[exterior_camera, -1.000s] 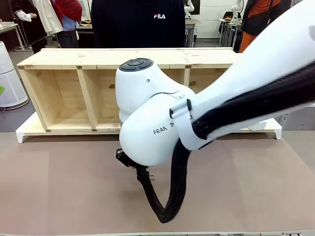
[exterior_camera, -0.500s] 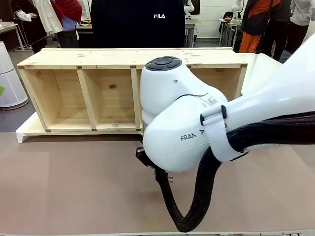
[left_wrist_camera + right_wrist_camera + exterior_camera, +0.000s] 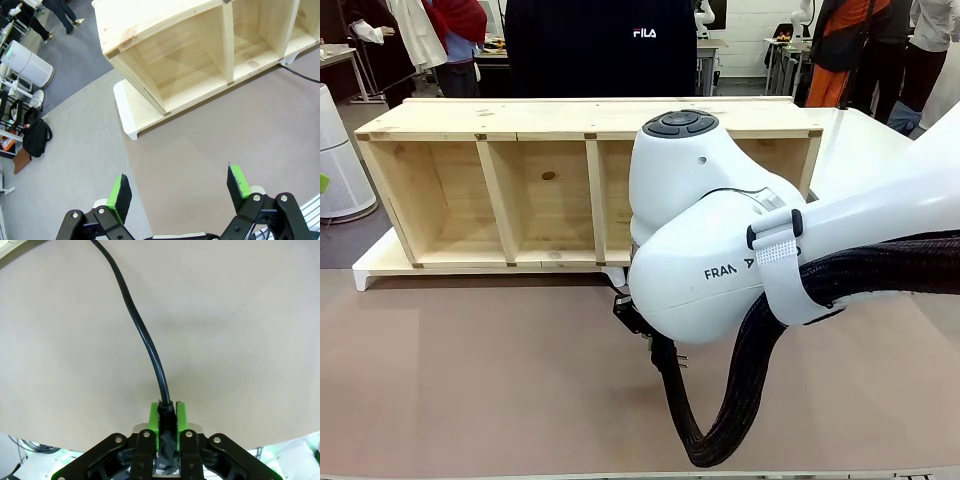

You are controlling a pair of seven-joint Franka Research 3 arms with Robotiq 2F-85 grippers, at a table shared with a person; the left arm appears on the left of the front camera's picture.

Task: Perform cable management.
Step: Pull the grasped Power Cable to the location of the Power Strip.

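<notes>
In the right wrist view my right gripper (image 3: 168, 416) is shut on the thin black cable (image 3: 145, 340), close above the brown table. The cord runs from between the green pads (image 3: 154, 416) up and left out of the picture's top. In the front view the big white right arm (image 3: 720, 250) covers most of this gripper; a black part (image 3: 632, 316) and the plug's metal prongs (image 3: 677, 360) show under it. My left gripper (image 3: 179, 187) is open, high above the table, holding nothing. A short stretch of the cable (image 3: 301, 74) lies by the shelf.
A long wooden shelf (image 3: 480, 170) with open compartments lies on its side on a white board (image 3: 380, 262) at the table's far side. A person in a dark top (image 3: 600, 45) stands behind it. The thick ribbed hose (image 3: 720, 420) hangs under the right arm.
My right arm has moved to the right across the table's middle, carrying the cable end with it. More of the shelf's compartments now show.
</notes>
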